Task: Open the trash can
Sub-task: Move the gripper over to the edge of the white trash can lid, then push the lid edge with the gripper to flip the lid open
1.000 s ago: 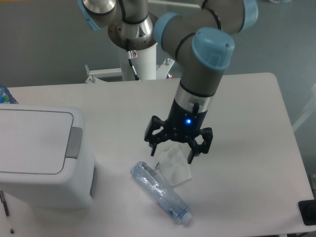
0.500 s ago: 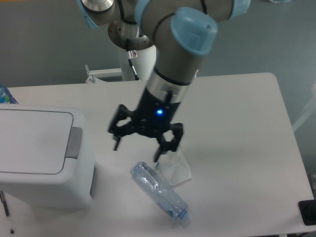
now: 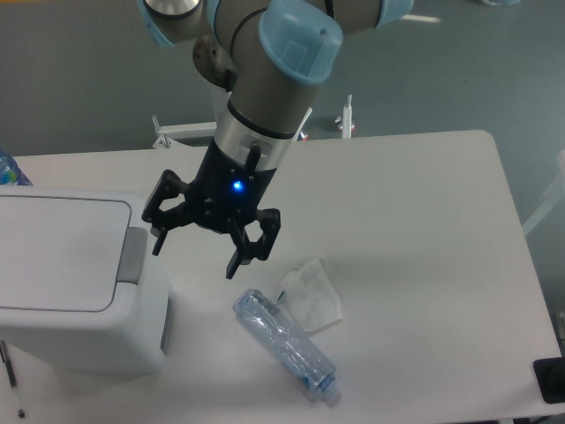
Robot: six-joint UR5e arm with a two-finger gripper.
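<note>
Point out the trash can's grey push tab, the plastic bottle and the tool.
grey push tab (image 3: 133, 255), fixed camera, middle of the tab on the trash can's right edge
plastic bottle (image 3: 284, 344), fixed camera, mid-body
tool (image 3: 200, 249), fixed camera, midway between its open fingertips

Spread claw (image 3: 198, 254) beside trash can (image 3: 75, 278)

One fixed camera, high and in front of the bench, looking down at it.

It faces the arm's base beyond the far edge of the bench (image 3: 424, 177) and sits at middling range. The far right corner shows; the left edge and near corners are cropped. The trash can (image 3: 71, 274) is cut by the left border, and the upper arm by the top.
</note>
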